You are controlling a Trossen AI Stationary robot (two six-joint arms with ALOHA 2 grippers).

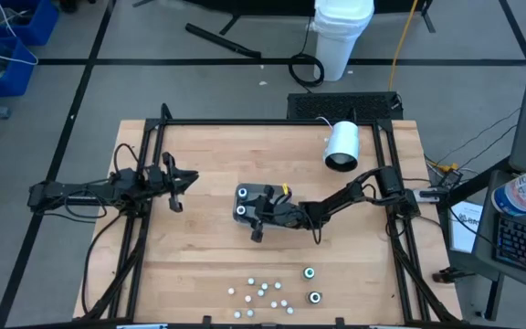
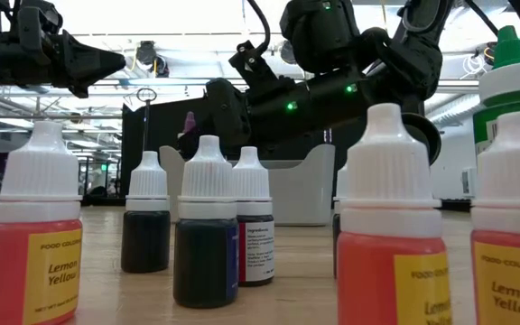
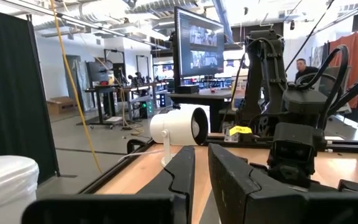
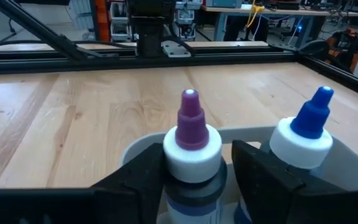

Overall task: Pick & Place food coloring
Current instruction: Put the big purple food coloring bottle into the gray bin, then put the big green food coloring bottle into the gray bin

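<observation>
- The right gripper (image 1: 249, 213) is stretched out over the middle of the table, right at the grey tray (image 1: 261, 194).
- In the right wrist view its two dark fingers (image 4: 143, 177) flank a purple-tipped bottle (image 4: 191, 144) with a white collar, which stands upright inside the tray (image 4: 138, 146). The fingers sit just beside the collar on either side, slightly apart; I cannot tell whether they touch it.
- A blue-tipped bottle (image 4: 304, 135) stands upright just beside that gripper, in the same tray.
- From above, both bottles show as two pale-ringed dots (image 1: 242, 202) at the tray's end, under the gripper's tip.
- The rest of the food coloring, small white-capped bottles (image 1: 261, 294), stands well apart from the right gripper, clustered at the table's near edge (image 1: 199, 274), with two teal-topped bottles (image 1: 310, 284) beside them.
- In the low view these bottles stand upright; three labels read Lemon Yellow (image 2: 32, 257).
- The left gripper (image 1: 188, 180) hovers above the table, well apart from all bottles, its fingers (image 3: 185, 174) nearly together and holding nothing.
- A white cylinder (image 1: 342, 146) stands on a small stand beyond the right arm.
</observation>
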